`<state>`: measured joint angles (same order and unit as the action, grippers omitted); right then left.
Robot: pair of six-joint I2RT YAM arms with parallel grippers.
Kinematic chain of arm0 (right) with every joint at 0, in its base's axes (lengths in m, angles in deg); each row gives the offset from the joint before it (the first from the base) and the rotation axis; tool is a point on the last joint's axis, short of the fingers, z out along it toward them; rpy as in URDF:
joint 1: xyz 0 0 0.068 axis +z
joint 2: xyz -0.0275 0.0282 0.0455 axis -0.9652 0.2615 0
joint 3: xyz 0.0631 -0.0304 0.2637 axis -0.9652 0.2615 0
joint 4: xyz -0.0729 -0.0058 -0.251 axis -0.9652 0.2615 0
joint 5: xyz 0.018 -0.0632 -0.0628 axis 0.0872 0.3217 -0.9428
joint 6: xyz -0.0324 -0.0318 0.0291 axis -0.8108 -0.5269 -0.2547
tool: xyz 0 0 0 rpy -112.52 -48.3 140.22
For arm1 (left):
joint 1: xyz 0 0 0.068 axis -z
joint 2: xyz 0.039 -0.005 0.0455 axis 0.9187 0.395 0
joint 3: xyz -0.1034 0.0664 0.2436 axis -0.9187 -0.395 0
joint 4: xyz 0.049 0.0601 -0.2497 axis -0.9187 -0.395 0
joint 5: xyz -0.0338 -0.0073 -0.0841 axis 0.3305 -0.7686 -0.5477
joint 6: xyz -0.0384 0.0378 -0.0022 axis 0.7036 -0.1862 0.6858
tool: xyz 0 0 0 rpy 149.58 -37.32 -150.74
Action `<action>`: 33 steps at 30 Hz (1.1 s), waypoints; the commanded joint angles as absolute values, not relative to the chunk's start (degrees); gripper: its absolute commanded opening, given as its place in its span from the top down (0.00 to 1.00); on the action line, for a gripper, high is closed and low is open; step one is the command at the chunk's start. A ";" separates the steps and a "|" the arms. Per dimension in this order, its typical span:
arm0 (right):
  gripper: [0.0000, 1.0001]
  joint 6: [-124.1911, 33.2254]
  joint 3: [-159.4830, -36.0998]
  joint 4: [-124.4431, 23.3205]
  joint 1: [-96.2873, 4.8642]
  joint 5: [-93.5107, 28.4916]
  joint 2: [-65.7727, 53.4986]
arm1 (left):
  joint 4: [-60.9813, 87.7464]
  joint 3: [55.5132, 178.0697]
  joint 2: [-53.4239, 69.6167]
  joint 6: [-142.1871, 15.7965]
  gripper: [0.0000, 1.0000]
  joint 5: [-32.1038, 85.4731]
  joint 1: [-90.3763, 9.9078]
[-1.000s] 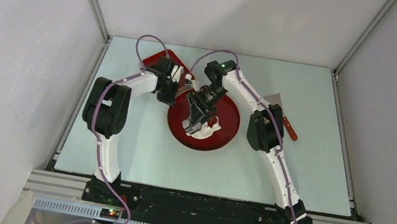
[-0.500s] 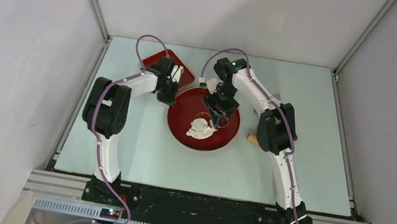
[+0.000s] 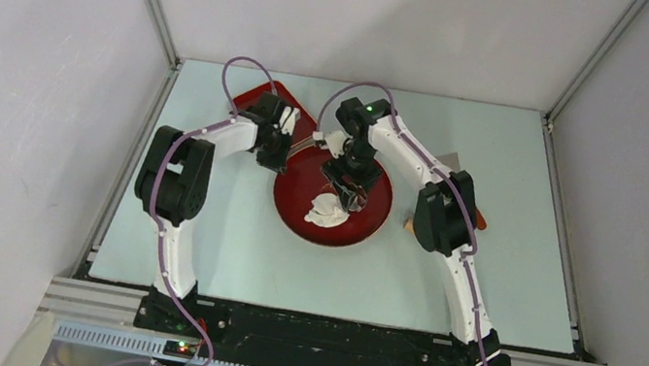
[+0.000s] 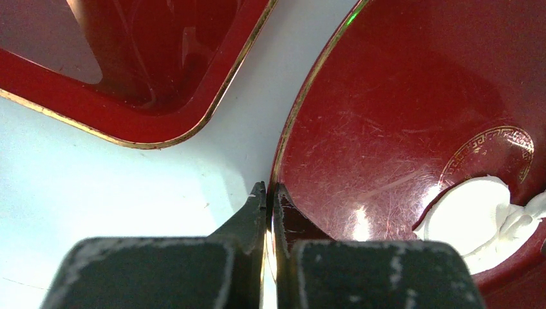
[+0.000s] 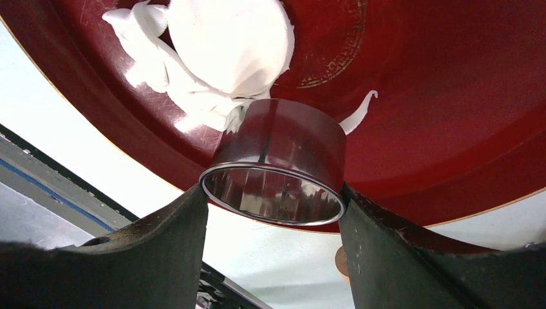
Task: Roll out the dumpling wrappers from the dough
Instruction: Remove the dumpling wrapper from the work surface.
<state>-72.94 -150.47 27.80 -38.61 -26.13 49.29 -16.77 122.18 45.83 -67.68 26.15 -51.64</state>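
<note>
A round red plate (image 3: 362, 230) holds white dough. Its flat roundish part, the dumpling wrapper (image 5: 235, 42), has a ragged strip (image 5: 151, 55) running off one side. A thin scrap (image 5: 358, 113) lies apart. My right gripper (image 5: 273, 193) is shut on a shiny metal ring cutter (image 5: 283, 138), which sits at the dough's edge; whether it touches the plate I cannot tell. In the top view that gripper (image 3: 348, 189) is over the plate's far half. My left gripper (image 4: 270, 192) is shut on the plate's rim (image 4: 302, 96), on its far left side (image 3: 280, 162).
A square red tray (image 3: 267, 95) stands just beyond the left gripper, close to the plate. A scraper with a metal blade (image 3: 448, 159) and orange handle (image 3: 481, 224) lies behind the right arm, and a wooden end (image 3: 411, 223) shows beside it.
The right gripper moved the cutter off the dough to the right, uncovering the dough, then came back a little toward it. The left gripper kept still on the rim.
</note>
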 commanded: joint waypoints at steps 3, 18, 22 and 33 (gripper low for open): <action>0.57 -73.92 -151.18 28.44 -37.36 -25.62 48.87 | -15.88 121.79 43.17 -67.22 1.00 26.54 -51.62; 0.58 -75.11 -147.10 30.14 -35.78 -24.32 48.81 | -15.87 121.74 43.09 -67.22 1.00 26.56 -51.62; 0.58 -75.06 -145.52 30.19 -35.75 -24.53 47.74 | -15.88 121.72 43.08 -67.22 1.00 26.58 -51.62; 0.59 -75.54 -142.20 30.66 -35.60 -25.53 45.96 | -15.86 121.68 43.08 -67.22 1.00 26.57 -51.60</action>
